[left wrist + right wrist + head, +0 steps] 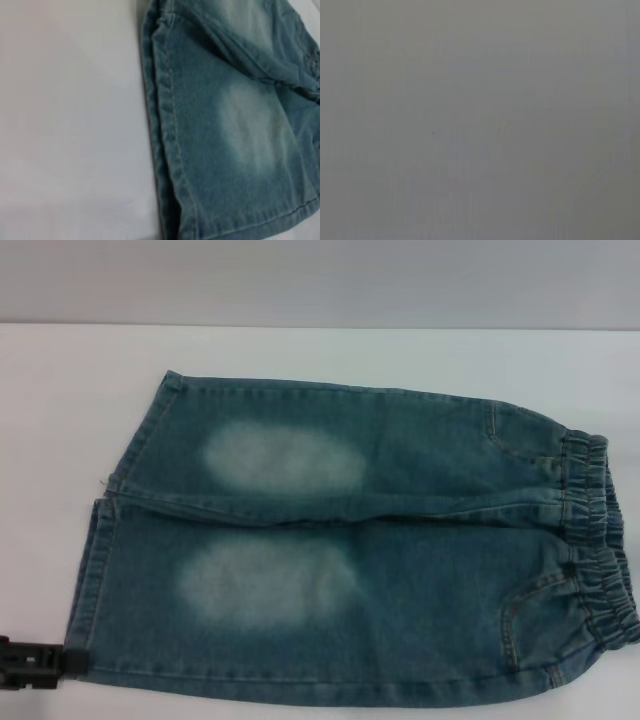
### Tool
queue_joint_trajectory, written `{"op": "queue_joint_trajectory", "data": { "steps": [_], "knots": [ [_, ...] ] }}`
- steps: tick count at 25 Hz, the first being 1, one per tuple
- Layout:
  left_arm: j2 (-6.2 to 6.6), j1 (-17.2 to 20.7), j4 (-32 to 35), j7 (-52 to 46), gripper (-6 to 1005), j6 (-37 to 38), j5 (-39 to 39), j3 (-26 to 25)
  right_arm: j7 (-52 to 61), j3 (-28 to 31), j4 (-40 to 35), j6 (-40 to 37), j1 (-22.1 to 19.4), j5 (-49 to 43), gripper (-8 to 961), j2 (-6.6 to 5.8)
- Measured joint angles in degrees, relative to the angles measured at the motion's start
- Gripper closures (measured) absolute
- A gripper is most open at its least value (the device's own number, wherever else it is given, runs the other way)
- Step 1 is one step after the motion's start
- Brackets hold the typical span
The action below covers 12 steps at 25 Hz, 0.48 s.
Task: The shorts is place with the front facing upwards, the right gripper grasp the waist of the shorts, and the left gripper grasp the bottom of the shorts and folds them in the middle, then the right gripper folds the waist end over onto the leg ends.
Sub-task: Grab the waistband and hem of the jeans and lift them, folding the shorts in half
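The shorts (350, 540) lie spread flat and front-up on the white table (60, 420), filling its middle and stopping just short of the near edge of the head view. They are turned sideways to the robot, probably so each arm gets its own end. The waist (598, 540) (the ruched elastic band) sits toward the table's right edge, on the right arm's side. The bottom of the shorts (110, 540), two straight stitched hems, faces the table's left edge.

The left gripper (35, 663) shows only as a black tip at the near-left corner of the table, just beside the corner of the nearer hem. I cannot tell whether it is spread or closed, and contact with the denim is unclear. Its wrist view looks down along that hem (165, 150) and bare table, which suggests it is lining up for the grasp.

The right gripper is nowhere in view; its wrist camera shows only blank grey. No fold has been made yet.
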Motion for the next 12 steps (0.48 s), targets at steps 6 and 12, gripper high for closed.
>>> {"op": "queue_joint_trajectory", "data": {
  "steps": [6, 12],
  "knots": [
    [-0.15, -0.08, 0.15, -0.02, 273, -0.78, 0.55, 0.00, -0.01, 0.00, 0.00, 0.30, -0.07, -0.09, 259, 0.00],
    [-0.26, -0.12, 0.79, -0.01, 276, -0.97, 0.80, 0.00, -0.01, -0.05, 0.00, 0.27, -0.47, -0.12, 259, 0.13]
  ]
}}
